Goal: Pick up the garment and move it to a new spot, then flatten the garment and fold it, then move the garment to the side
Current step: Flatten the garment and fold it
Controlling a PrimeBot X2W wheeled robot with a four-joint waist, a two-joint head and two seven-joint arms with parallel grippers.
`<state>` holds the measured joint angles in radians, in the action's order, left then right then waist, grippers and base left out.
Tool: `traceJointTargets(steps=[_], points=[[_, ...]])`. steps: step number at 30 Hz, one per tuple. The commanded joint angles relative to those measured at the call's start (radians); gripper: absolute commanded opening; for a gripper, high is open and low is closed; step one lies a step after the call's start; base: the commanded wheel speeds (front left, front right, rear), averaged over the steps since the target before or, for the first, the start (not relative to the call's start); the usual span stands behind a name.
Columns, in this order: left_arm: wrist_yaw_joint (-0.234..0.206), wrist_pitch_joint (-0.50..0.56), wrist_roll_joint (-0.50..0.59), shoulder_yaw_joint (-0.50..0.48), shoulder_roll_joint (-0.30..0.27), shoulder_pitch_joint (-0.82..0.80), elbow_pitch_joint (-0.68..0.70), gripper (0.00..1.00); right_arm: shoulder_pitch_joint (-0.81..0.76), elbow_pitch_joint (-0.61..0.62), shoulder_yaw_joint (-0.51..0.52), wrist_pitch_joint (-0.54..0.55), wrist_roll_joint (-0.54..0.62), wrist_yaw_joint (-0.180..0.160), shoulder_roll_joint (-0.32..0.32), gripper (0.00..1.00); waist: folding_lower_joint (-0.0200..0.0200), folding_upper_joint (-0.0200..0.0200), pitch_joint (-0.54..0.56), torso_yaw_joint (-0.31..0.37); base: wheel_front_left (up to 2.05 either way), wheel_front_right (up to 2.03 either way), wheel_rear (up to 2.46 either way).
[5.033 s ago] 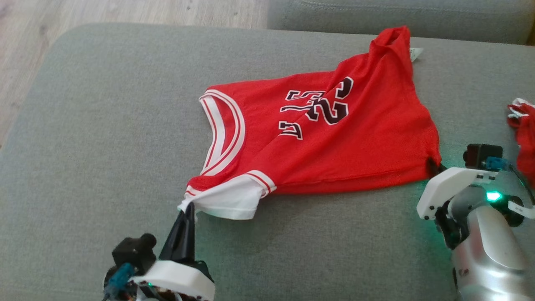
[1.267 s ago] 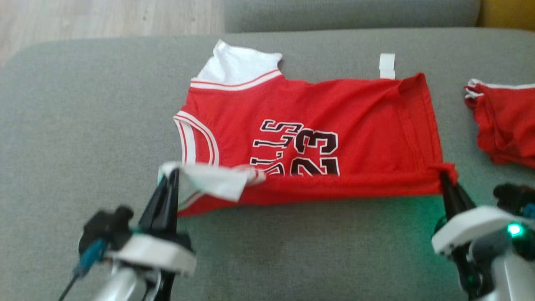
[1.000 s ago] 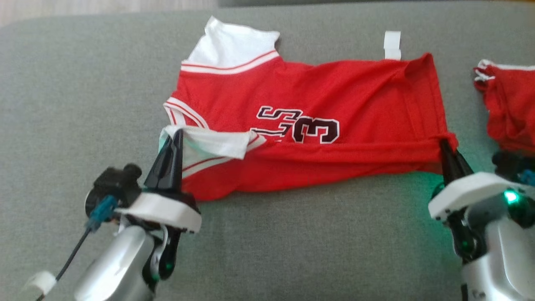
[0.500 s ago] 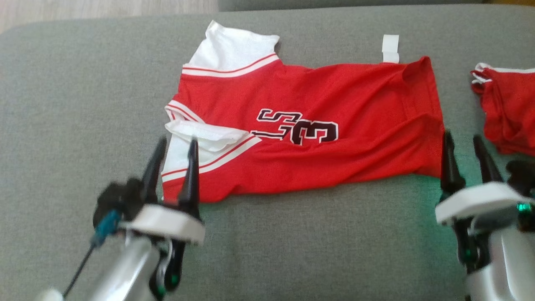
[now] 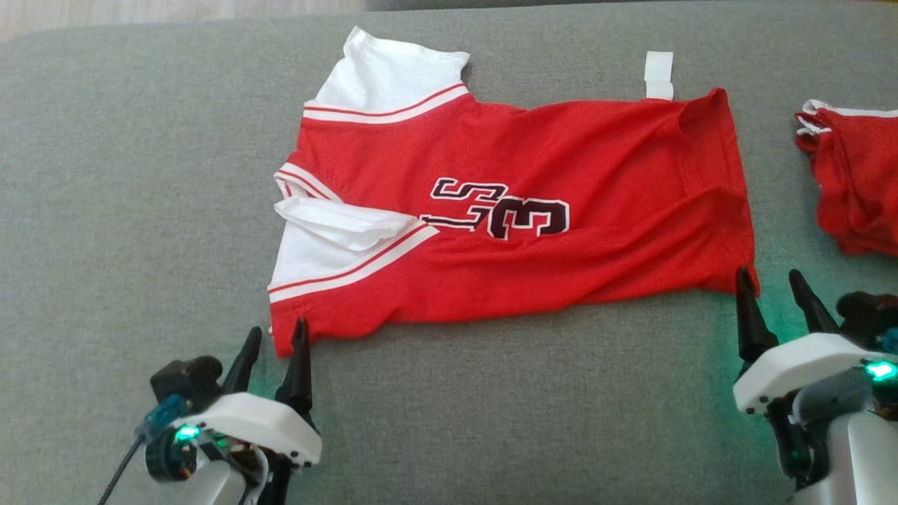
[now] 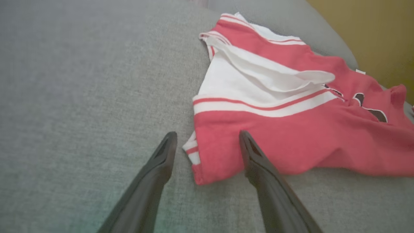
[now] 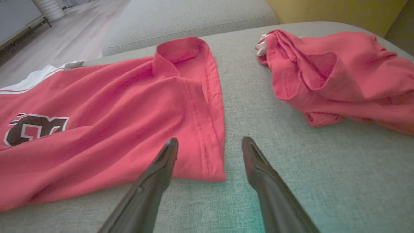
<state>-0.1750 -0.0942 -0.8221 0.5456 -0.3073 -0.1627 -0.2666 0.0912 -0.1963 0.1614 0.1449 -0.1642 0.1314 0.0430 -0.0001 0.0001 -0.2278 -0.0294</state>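
The garment [image 5: 561,175] is a red jersey with white sleeves and dark lettering, lying on the grey cushion with its near long edge folded up over the lettering. My left gripper [image 5: 276,335] stands open just short of the garment's near left corner [image 6: 200,168], holding nothing. My right gripper [image 5: 770,284] is open too, at the near right hem corner [image 7: 213,168], which lies between and just beyond its fingertips in the right wrist view. The folded white sleeve [image 6: 275,77] lies loose on top of the garment [image 6: 307,139].
A second crumpled red piece of clothing [image 5: 856,182] lies to the right of the garment [image 7: 113,106], close to my right gripper, and it is also seen as a heap [image 7: 339,71]. The grey sofa cushion [image 5: 140,175] has free room on the left. A white label [image 5: 658,73] sticks out at the far edge.
Both grippers opened and let go of the garment's near corners, then drew back toward me. The folded-over edge now lies loose on top of the garment.
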Motion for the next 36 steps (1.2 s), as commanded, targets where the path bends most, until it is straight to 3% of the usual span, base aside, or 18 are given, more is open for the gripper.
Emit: traceJointTargets(steps=[1,6,7,9,10,15,16,18,19,21,28,36], points=[[0.002,0.008,-0.015,-0.043,-0.011,-0.047,0.013,1.0,0.029,0.04,-0.028,0.006,0.006,-0.001,0.007,1.0,0.0001,-0.0001,-0.006,0.005,0.0,0.0,0.0],[0.027,0.074,-0.046,-0.02,-0.001,-0.057,-0.014,1.0,0.053,0.035,-0.031,0.044,0.016,-0.001,0.007,1.0,0.0001,-0.0001,-0.02,0.016,0.0,0.0,0.0],[0.029,0.078,-0.05,-0.019,0.001,-0.058,-0.015,0.67,0.058,0.031,-0.029,0.05,0.017,-0.001,0.007,1.0,0.0001,-0.0001,-0.022,0.016,0.0,0.0,0.0],[0.031,0.082,-0.052,-0.017,0.002,-0.061,-0.018,0.14,0.069,0.017,-0.026,0.06,0.018,-0.001,0.007,1.0,0.0001,-0.0001,-0.026,0.016,0.0,0.0,0.0],[0.031,0.081,-0.051,-0.016,0.002,-0.063,-0.019,0.0,0.074,0.006,-0.025,0.067,0.016,-0.001,0.007,1.0,0.0001,-0.0001,-0.027,0.015,0.0,0.0,0.0],[0.025,0.051,-0.033,-0.024,-0.01,-0.073,-0.003,0.0,0.105,-0.059,-0.026,0.09,0.005,-0.001,0.007,1.0,0.0001,-0.0001,-0.031,0.005,0.0,0.0,0.0],[0.022,0.044,-0.029,-0.027,-0.014,-0.075,0.004,0.0,0.112,-0.074,-0.03,0.095,0.0,-0.001,0.007,0.91,0.0001,-0.0001,-0.031,0.003,0.0,0.0,0.0],[0.018,0.033,-0.022,-0.034,-0.024,-0.076,0.025,0.0,0.123,-0.1,-0.041,0.103,-0.008,-0.001,0.007,0.46,0.0001,-0.0001,-0.031,-0.002,0.0,0.0,0.0],[0.016,0.028,-0.019,-0.037,-0.03,-0.076,0.037,0.0,0.128,-0.111,-0.044,0.105,-0.018,-0.001,0.007,0.36,0.0001,-0.0001,-0.031,-0.004,0.0,0.0,0.0],[0.009,0.017,-0.01,-0.044,-0.044,-0.075,0.064,0.0,0.137,-0.125,-0.046,0.098,-0.022,-0.001,0.007,0.0,0.0001,-0.0001,-0.028,-0.008,0.0,0.0,0.0],[-0.034,0.004,0.031,-0.065,-0.122,-0.032,0.235,0.0,0.125,-0.085,-0.011,0.07,-0.06,-0.001,0.007,0.0,0.0001,-0.0001,0.01,-0.013,0.0,0.0,0.0],[-0.131,0.084,0.048,-0.046,-0.214,0.148,0.492,0.0,-0.094,0.108,0.022,0.174,-0.095,-0.001,0.007,0.0,0.0001,-0.0001,0.046,-0.014,0.0,0.0,0.0]])
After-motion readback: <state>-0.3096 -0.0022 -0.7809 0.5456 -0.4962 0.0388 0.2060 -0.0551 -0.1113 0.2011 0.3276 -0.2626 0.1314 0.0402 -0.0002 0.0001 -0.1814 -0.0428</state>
